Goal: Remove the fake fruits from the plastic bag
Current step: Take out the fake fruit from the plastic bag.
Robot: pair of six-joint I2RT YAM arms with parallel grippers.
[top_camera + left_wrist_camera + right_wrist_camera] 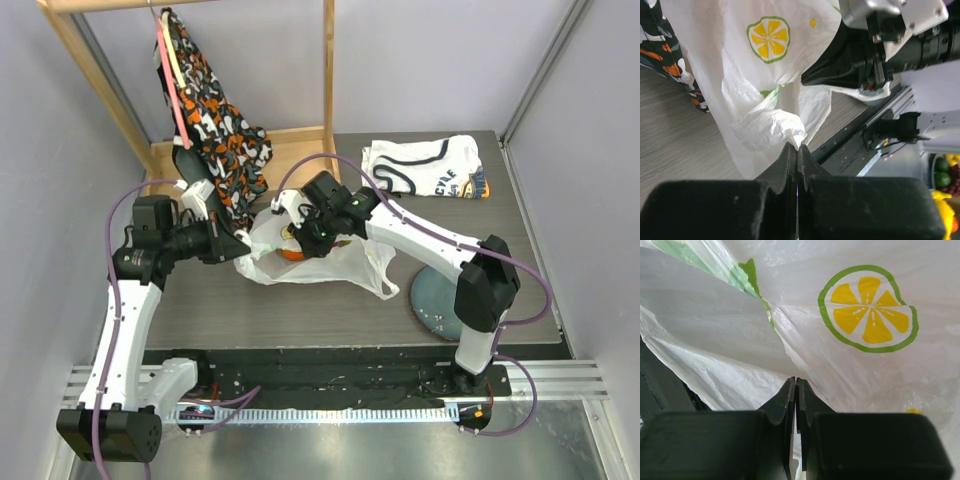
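The plastic bag (345, 268) is slumped mid-table with an orange fruit (292, 253) peeking out near the top. The left gripper (242, 253) is clamped tight on a bunch of film at the bag's 9 o'clock. The right gripper (308, 242) over the middle of the bag is closed too, but I can't tell if it caught any plastic.

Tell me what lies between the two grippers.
In the top view, the plastic bag fills the stretch between the left gripper and right gripper, an orange fruit showing inside.
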